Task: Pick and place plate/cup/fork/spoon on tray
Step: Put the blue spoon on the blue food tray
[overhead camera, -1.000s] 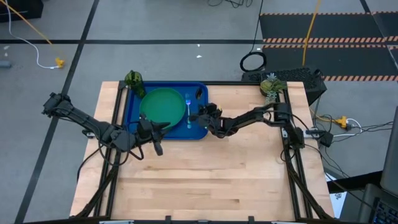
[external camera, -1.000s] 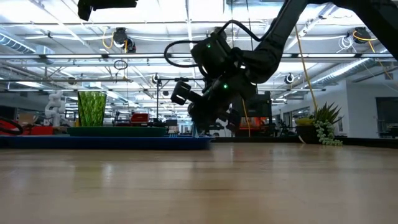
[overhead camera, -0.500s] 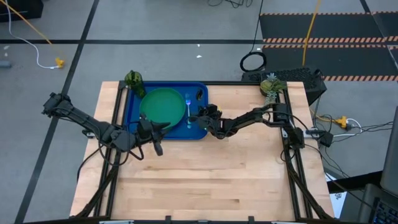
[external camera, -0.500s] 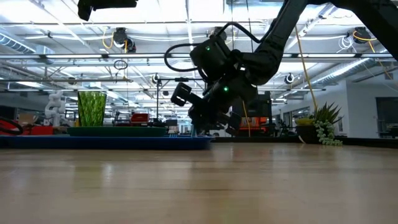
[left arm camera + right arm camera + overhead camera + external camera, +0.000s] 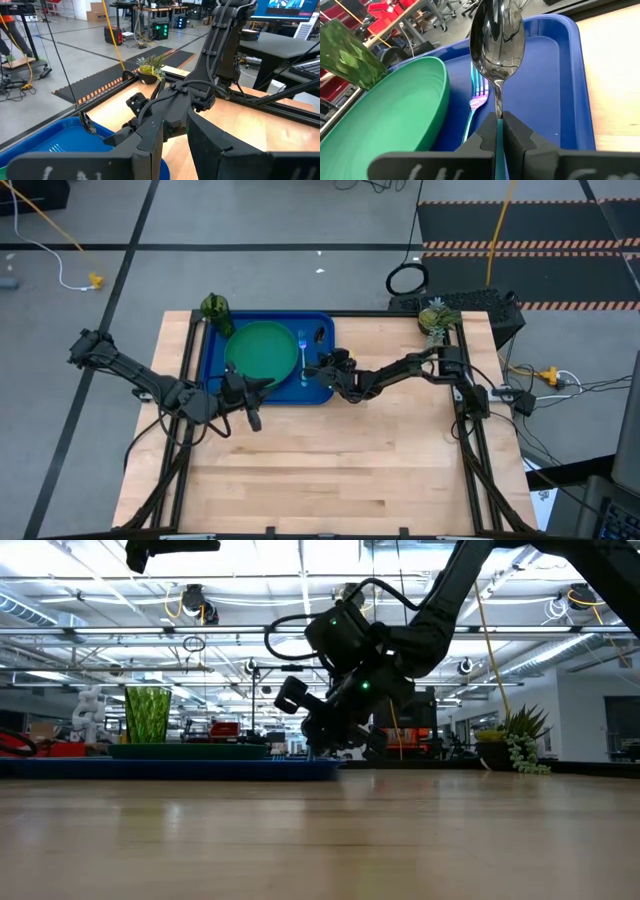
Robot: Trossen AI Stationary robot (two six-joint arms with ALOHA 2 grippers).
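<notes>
The right gripper [image 5: 322,367] sits low over the right side of the tray [image 5: 212,352], its fingers [image 5: 520,134] pinched tight on the spoon [image 5: 497,37] by the neck, so the dark shiny bowl sticks out ahead of it above the blue floor. From table height that arm bends down from above, wrist tilted toward the tray's near right corner [image 5: 325,769]. The fork [image 5: 302,352] lies flat in the tray just beside the plate [image 5: 262,350], tines pointing toward the far edge; the spoon's bowl hangs above it, slightly to its right. The plate fills the middle of the tray, and the cup [image 5: 214,308] stands upright at the tray's far left corner; from overhead I cannot tell whether it is inside the rim or just outside it. The left gripper [image 5: 252,415] hovers high over the front part of the tray, its fingers [image 5: 210,145] a narrow gap apart with nothing between them.
</notes>
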